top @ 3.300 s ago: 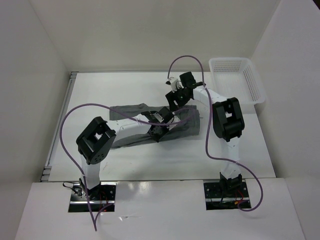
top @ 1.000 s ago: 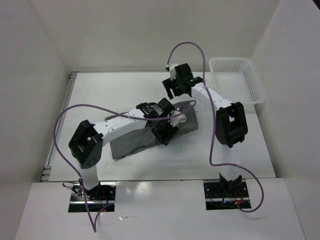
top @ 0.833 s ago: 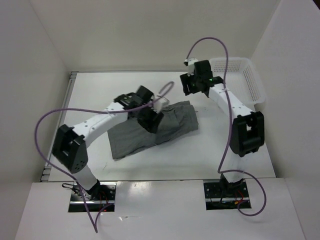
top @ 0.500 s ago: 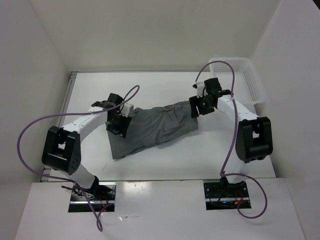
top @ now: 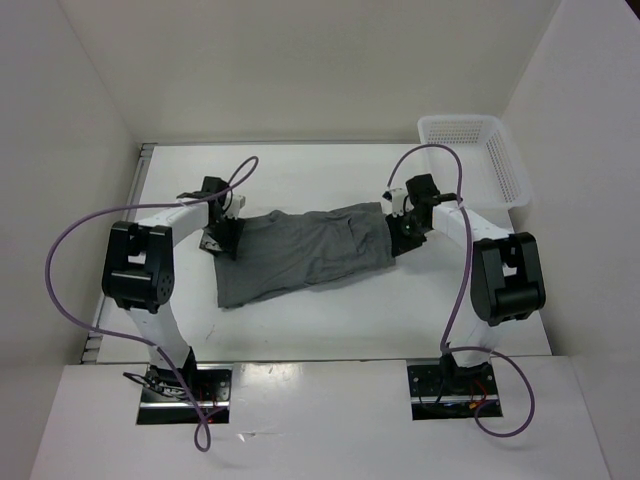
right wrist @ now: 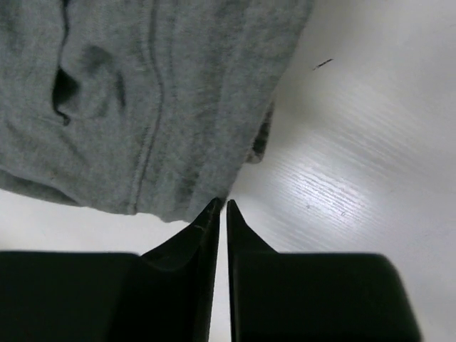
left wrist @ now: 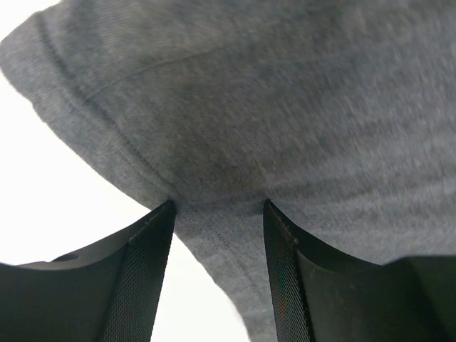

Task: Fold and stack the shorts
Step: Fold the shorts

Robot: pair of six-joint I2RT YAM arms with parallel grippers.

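The grey shorts (top: 310, 250) lie spread across the middle of the table, reaching from one gripper to the other. My left gripper (top: 222, 238) is at their left end. In the left wrist view its jaws stand apart, the left gripper (left wrist: 218, 206) pressed onto the shorts' (left wrist: 285, 107) hem, with bare table showing between the fingers. My right gripper (top: 403, 232) is at the right end. In the right wrist view the right gripper (right wrist: 221, 203) has only a thin slit between its jaws, and their tips pinch the shorts' (right wrist: 142, 107) edge.
A white mesh basket (top: 510, 170) stands at the back right corner, beyond the right arm. White walls close in the table on the left, back and right. Purple cables loop above both arms.
The left gripper swept from the table's middle to the left, drawing the shorts out flat. The right gripper came down from the back to the shorts' right edge and closed its jaws.
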